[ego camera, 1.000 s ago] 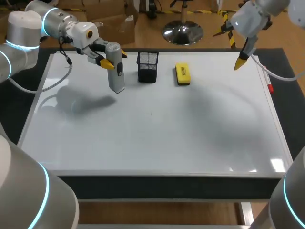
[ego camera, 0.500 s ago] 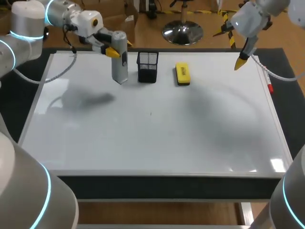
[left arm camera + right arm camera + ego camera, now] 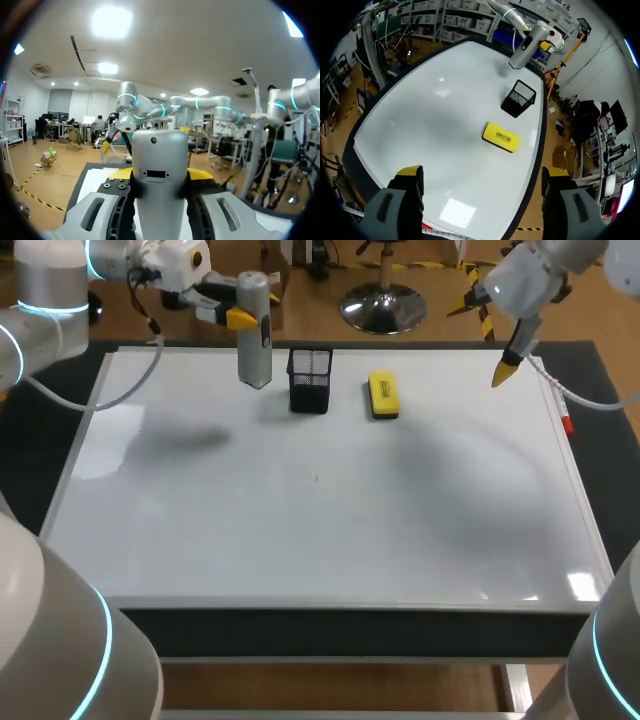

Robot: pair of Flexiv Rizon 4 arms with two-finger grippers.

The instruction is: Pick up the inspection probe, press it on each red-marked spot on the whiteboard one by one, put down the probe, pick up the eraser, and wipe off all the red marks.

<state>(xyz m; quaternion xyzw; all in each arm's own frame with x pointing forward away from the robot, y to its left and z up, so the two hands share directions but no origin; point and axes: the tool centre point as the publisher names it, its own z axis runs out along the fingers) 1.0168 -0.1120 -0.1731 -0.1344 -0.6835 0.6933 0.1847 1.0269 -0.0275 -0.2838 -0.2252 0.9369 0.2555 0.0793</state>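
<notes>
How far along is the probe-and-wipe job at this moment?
Done: the probe is picked up, clamped in the left gripper above the back of the whiteboard, beside the mesh cup. In hand: pressing cannot be judged, as no red marks show on the board. Left: putting the probe down and wiping; the eraser lies untouched on the board, the right gripper hangs open.

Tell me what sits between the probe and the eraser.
The black mesh cup stands between the probe and eraser, seen in the head view.

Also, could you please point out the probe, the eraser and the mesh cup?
probe (image 3: pixel 255 355), head view, lower body.
eraser (image 3: pixel 382 396), head view, top face.
mesh cup (image 3: pixel 310 383), head view, front wall.
</notes>
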